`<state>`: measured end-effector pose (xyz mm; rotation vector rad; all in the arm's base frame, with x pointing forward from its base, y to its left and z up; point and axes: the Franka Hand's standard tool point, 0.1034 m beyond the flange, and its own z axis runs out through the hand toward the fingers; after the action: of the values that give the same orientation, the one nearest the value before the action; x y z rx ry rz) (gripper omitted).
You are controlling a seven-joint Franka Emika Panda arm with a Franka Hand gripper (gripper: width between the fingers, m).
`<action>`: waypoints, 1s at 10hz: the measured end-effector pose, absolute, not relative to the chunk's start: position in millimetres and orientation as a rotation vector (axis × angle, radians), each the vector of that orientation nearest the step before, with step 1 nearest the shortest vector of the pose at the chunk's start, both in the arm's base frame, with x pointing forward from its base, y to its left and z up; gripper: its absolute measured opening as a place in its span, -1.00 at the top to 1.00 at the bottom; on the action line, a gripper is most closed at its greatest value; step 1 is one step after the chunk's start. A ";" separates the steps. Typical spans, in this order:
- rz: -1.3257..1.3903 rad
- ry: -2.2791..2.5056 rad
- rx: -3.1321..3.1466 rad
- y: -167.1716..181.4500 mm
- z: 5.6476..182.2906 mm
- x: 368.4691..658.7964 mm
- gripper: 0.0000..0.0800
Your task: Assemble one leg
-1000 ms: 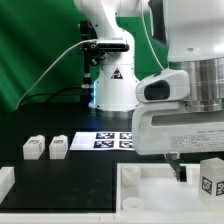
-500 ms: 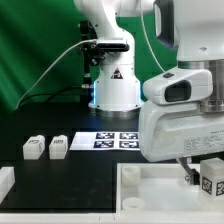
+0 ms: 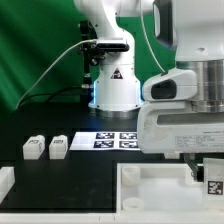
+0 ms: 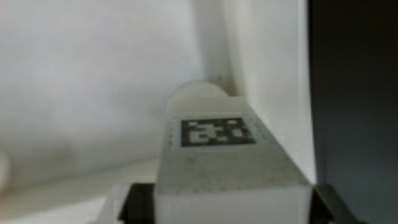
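Leg (image 4: 217, 150) sits clamped in the pincer (image 4: 222, 203); only the wrist view shows the grip, the exterior view half hides it.

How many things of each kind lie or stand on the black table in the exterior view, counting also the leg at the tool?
Legs: 3, two side by side on the table and one at the tool
Marker board: 1
Large white base: 1
Total: 5
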<state>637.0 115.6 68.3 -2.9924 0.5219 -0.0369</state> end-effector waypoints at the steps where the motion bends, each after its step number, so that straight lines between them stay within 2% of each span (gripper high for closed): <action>1: -0.019 0.800 -2.929 114.8 68.2 637.2 0.27; 3: 0.008 1.336 -2.723 112.8 67.9 636.5 0.27; 6: 0.108 1.895 -2.279 113.8 67.3 633.5 0.26; 10: 0.178 2.288 -1.890 113.9 68.1 633.3 0.26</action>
<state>633.3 113.9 68.1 -1.8901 2.2885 0.1775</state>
